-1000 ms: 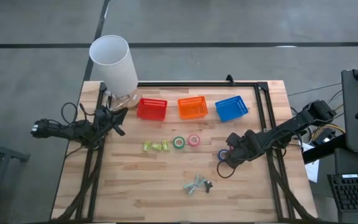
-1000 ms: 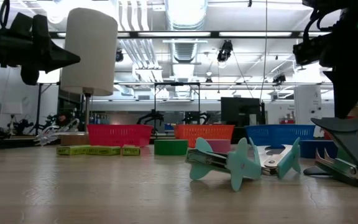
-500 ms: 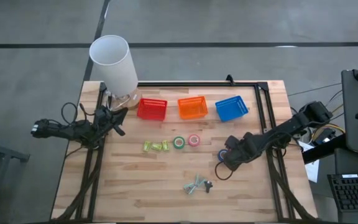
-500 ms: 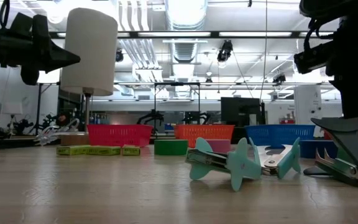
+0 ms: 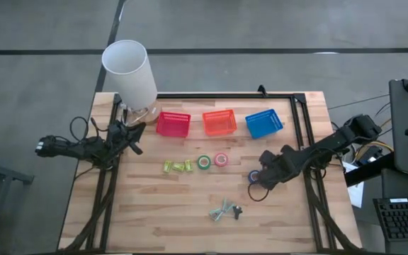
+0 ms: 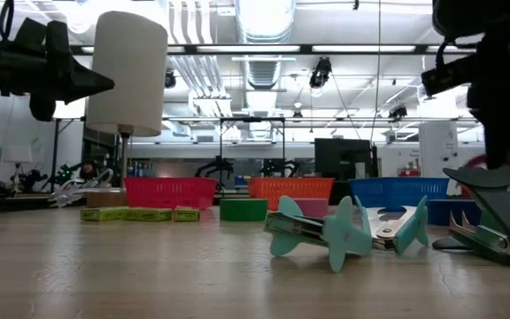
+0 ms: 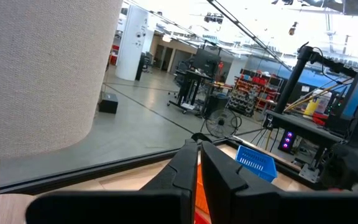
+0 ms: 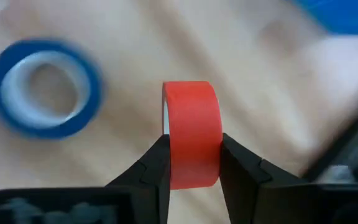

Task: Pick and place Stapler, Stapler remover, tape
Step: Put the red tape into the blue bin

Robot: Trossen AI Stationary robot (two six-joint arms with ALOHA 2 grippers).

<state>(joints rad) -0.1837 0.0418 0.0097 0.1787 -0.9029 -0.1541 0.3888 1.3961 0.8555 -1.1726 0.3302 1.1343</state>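
While the right gripper [image 8: 191, 177] pinches the red tape roll [image 8: 191, 134] on edge between nearly closed fingers, just off the table [image 5: 190, 205] beside the blue roll [image 8: 42, 87], it should lift straight before heading for a basket, probably the blue basket. Green [image 5: 204, 162] and pink [image 5: 221, 159] rolls lie left of that path. The left gripper [image 7: 199, 168] waits closed by the lamp [image 5: 129, 71].

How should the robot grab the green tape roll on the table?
The green tape roll lies flat with its hole facing up, beside the pink roll. A gripper would probably do best coming straight down and pinching across its outer rim, on the sides away from the pink roll. The right gripper holds the red roll across its width.
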